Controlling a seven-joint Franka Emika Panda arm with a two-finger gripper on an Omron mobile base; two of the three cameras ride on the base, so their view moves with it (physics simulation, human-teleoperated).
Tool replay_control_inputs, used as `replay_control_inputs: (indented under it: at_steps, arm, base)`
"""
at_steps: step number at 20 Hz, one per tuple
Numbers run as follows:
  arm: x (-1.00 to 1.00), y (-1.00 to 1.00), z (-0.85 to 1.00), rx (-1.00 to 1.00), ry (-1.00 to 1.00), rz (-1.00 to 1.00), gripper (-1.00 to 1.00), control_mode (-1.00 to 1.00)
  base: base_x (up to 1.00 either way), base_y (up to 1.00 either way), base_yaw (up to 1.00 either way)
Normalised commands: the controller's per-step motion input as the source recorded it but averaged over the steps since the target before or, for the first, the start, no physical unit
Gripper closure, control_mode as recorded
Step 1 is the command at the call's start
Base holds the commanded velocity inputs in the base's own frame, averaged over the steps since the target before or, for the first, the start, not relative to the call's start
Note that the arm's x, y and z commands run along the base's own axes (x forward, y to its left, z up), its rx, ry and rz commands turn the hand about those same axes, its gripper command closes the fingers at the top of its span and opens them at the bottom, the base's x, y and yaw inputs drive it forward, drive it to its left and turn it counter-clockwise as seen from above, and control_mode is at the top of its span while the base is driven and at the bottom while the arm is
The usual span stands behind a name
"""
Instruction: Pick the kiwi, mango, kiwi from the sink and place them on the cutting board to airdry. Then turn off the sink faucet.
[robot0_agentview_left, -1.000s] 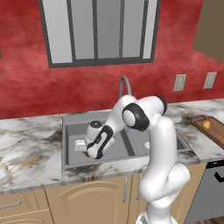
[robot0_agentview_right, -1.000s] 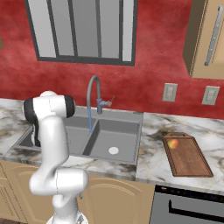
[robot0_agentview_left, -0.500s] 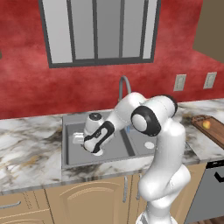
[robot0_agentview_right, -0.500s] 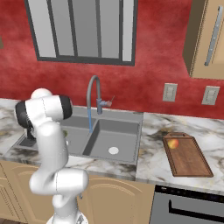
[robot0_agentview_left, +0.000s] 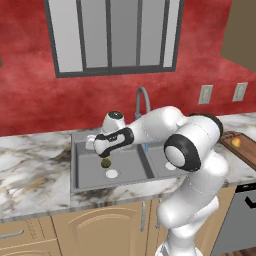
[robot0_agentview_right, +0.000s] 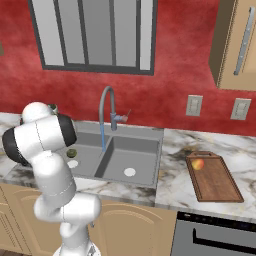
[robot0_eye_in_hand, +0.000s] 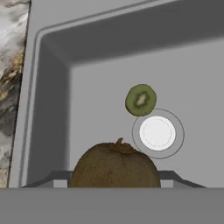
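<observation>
A brown kiwi sits right at the gripper's fingers, close against the hand camera, lifted above the left basin of the sink. The gripper is closed around this fruit, holding it over the basin's back left part. Below it on the basin floor lies the second kiwi, olive-green with a pale centre, just beside the white round drain and touching its rim. From the left base view that green fruit shows as a small dark ball under the arm.

The faucet rises behind the divider between the two basins — a thin blue stream falls from its spout, so the water looks to be running. To the right, well apart from the sink, the cutting board rests on the marble counter. The mango, orange with a red blush, already lies on the board's far end.

By my reckoning one fruit of three is placed, one is in hand and must cross to the board, and one waits in the sink — then the faucet lever remains to be shut.
</observation>
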Motion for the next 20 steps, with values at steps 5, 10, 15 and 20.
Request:
replay_control_inputs:
  at_steps: [5, 10, 15, 20]
  arm:
    - [-0.22, -0.01, 0.52, 0.01, 0.0, 0.0, 1.0, -1.0]
    - [-0.24, -0.01, 0.52, 0.0, -0.01, 0.0, 1.0, -1.0]
    - [-0.14, -0.1, 0.67, 0.0, 0.0, 0.0, 1.0, -1.0]
    - [-0.18, -0.05, 0.67, 0.02, 0.07, 0.0, 1.0, -1.0]
  base:
    - [0.0, 0.0, 0.0]
    - [0.0, 0.0, 0.0]
    - [0.0, 0.0, 0.0]
    - [0.0, 0.0, 0.0]
